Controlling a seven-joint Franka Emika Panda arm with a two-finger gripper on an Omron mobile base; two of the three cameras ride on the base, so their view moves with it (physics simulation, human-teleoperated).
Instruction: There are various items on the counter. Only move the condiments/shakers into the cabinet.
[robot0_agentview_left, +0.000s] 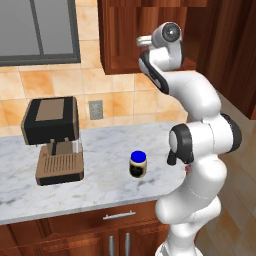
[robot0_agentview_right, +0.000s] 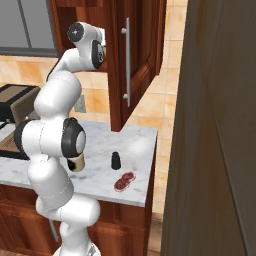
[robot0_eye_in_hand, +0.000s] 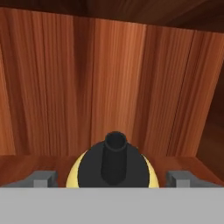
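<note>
Inside the cabinet (robot0_eye_in_hand: 113, 78), seen in the hand view: wooden back wall across the upper and middle frame, wooden shelf floor low in the frame. At the bottom centre, the yellow squeeze bottle (robot0_eye_in_hand: 74, 173) standing on that shelf, black nozzle pointing up toward the camera, yellow shoulder visible at both sides of the black cap. Gripper (robot0_eye_in_hand: 113, 178) spread wide — the two grey fingertips (robot0_eye_in_hand: 41, 178) at lower left and lower right, each clearly apart from the bottle, so nothing gripped. In the left base view, arm raised to the upper centre of the frame, hand reaching into the dark cabinet. On the counter (robot0_agentview_left: 100, 192), in the middle of that frame, the blue-lidded jar (robot0_agentview_left: 138, 164) standing upright, well to the right of the coffee machine (robot0_agentview_left: 52, 140) at centre left. In the right base view, the small black shaker (robot0_agentview_right: 115, 160) upright at the centre of the frame, near the counter's right end; just below and right of it, close to the front edge, the small dark-red lumpy object (robot0_agentview_right: 125, 181) — apart from the shaker. Open cabinet door (robot0_agentview_right: 137, 60) with metal handle in the upper centre of that view.
</note>
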